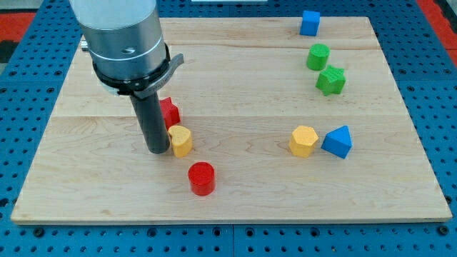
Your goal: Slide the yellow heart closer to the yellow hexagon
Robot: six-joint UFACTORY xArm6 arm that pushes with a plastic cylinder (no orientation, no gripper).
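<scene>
The yellow heart [181, 140] lies left of the board's middle. My tip [158, 150] rests on the board, touching or almost touching the heart's left side. The yellow hexagon [303, 140] lies far to the view's right at about the same height, with a blue triangle [338, 141] right beside it on its right. A red block [170, 111], partly hidden by the rod, sits just above the heart. A red cylinder [201, 178] sits below and right of the heart.
A green cylinder [318, 56] and a green star-like block [330, 80] sit at the upper right. A blue cube [309, 23] is near the board's top edge [264, 19]. The wooden board lies on a blue pegboard.
</scene>
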